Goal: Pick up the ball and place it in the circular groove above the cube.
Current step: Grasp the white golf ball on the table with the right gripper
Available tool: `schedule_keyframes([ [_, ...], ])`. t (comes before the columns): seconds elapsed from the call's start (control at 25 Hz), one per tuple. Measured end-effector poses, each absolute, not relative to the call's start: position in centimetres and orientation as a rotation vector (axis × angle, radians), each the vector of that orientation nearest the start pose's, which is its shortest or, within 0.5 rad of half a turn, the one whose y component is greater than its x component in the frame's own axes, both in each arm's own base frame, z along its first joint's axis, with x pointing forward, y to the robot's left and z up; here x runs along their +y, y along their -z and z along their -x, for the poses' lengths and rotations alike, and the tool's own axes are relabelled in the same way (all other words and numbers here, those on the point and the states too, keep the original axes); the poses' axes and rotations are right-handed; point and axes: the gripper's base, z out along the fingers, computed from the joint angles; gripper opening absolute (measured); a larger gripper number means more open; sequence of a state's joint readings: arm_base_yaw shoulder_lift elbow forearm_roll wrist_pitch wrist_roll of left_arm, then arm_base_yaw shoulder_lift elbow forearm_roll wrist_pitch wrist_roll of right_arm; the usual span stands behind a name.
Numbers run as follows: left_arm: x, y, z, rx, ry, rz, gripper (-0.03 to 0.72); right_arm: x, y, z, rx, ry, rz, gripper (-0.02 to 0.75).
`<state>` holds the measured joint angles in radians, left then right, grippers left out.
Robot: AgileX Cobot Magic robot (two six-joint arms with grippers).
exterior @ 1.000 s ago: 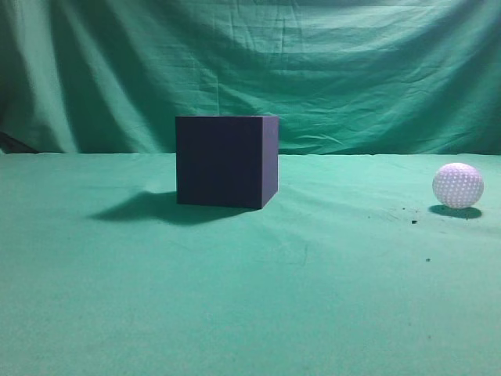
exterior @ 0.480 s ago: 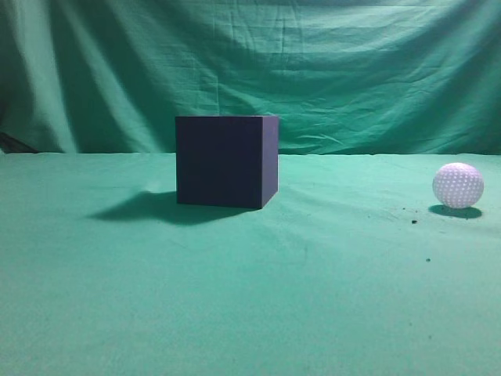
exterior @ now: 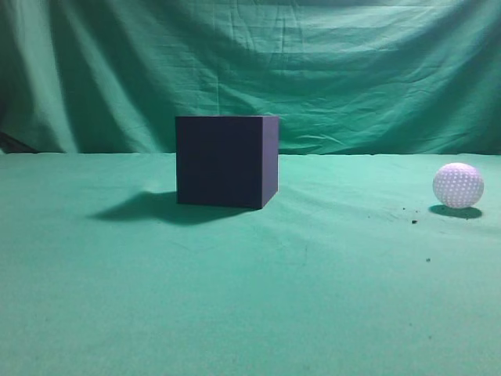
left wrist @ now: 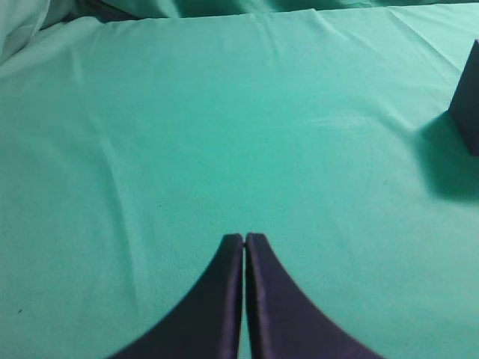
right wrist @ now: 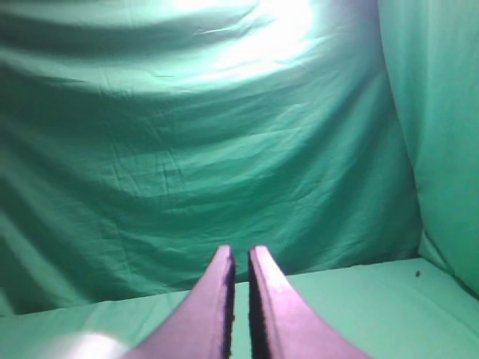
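We see the white golf ball resting on the green worktop, far right of the dark cube, and our left pincer and right pincer are both closed on nothing.

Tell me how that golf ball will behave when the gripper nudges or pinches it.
The ball is round and rests loose on the flat green cloth, so a nudge would probably send it rolling. Its hard-looking dimpled shell likely won't deform, so off-center jaws might squirt it out. It looks small beside the cube, so probably light.
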<state>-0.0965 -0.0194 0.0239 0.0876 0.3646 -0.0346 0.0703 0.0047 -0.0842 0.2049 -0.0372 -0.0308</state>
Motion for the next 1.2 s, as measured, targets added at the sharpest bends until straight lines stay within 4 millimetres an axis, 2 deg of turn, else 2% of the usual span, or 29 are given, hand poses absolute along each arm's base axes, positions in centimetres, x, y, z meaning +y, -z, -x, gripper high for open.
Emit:
schedule_keyframes([
  [0.08,-0.2,-17.3,-5.2,1.848,0.005,-0.111,0.000,0.4,-26.3,-5.2,1.412,-0.251,-0.104,0.050],
  [0.16,-0.2,-17.3,-5.2,1.848,0.005,-0.111,0.000,0.6,-27.2,-5.9,1.494,-0.279,-0.117,0.050],
  [0.44,-0.2,-17.3,-5.2,1.848,0.005,-0.111,0.000,1.1,-25.9,-9.6,1.828,-0.268,-0.122,0.050],
  [0.52,-0.2,-17.3,-5.2,1.848,0.005,-0.111,0.000,1.4,-26.2,-10.6,1.949,-0.227,-0.038,0.050],
  [0.56,-0.2,-17.3,-5.2,1.848,0.005,-0.111,0.000,1.6,-26.4,-11.1,2.010,-0.205,0.015,0.000],
  [0.68,-0.2,-17.3,-5.2,1.848,0.005,-0.111,0.000,2.3,-27.6,-12.8,2.152,-0.178,0.185,0.000],
  [0.88,-0.2,-17.3,-5.2,1.848,0.005,-0.111,0.000,5.0,-27.4,-15.7,2.351,-0.217,0.459,0.000],
  [1.0,-0.2,-17.3,-5.2,1.848,0.005,-0.111,0.000,6.3,-26.9,-17.9,2.482,-0.206,0.471,0.000],
  [1.2,-0.2,-17.3,-5.2,1.848,0.005,-0.111,0.000,8.3,-26.0,-21.4,2.600,-0.164,0.499,0.000],
])
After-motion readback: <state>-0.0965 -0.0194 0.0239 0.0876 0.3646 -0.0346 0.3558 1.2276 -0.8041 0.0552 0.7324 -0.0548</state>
